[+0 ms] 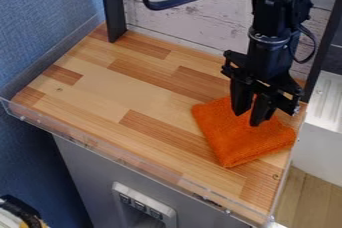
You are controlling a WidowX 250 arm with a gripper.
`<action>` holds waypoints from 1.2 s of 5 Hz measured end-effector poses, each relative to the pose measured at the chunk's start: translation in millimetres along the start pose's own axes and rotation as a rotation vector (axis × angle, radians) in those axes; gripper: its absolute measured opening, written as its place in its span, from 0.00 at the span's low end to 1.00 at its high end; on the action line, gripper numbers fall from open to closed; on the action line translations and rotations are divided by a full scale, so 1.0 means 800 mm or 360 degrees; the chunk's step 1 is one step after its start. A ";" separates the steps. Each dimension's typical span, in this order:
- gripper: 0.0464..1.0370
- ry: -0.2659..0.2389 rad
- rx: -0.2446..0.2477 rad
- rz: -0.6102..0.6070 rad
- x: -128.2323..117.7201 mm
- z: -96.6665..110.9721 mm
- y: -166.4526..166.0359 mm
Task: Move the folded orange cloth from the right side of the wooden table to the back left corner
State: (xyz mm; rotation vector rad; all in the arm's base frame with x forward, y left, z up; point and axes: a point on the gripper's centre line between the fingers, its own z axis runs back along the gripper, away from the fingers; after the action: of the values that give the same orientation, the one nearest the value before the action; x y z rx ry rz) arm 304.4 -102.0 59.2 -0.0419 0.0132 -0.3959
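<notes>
A black two-finger gripper (pixel 248 118) hangs from the upper right over a folded orange cloth (pixel 250 142), its two fingers spread, with a narrow gap between the tips. Whether the tips touch the fabric, I cannot tell. The cloth lies at a slant near the right end of a wooden tabletop (pixel 113 87) of light and darker strips. A clear plastic rim (pixel 143 166) runs along the front edge. Behind stand whitewashed planks (pixel 180 22); at left is a blue wall (pixel 43 17).
</notes>
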 end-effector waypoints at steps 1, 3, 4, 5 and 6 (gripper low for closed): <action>0.11 0.0039 0.0014 -0.0006 -0.001 -0.010 -0.002; 0.02 0.0052 0.0084 -0.0006 -0.008 -0.038 -0.002; 0.02 0.0043 0.0106 -0.0009 -0.008 -0.049 -0.004; 0.02 0.0026 0.0121 -0.0015 -0.006 -0.059 -0.004; 0.02 0.0001 0.0116 0.0008 -0.008 -0.062 0.015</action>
State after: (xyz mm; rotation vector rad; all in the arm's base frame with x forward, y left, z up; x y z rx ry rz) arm 302.3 -90.3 8.8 0.0305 -0.0006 -0.3912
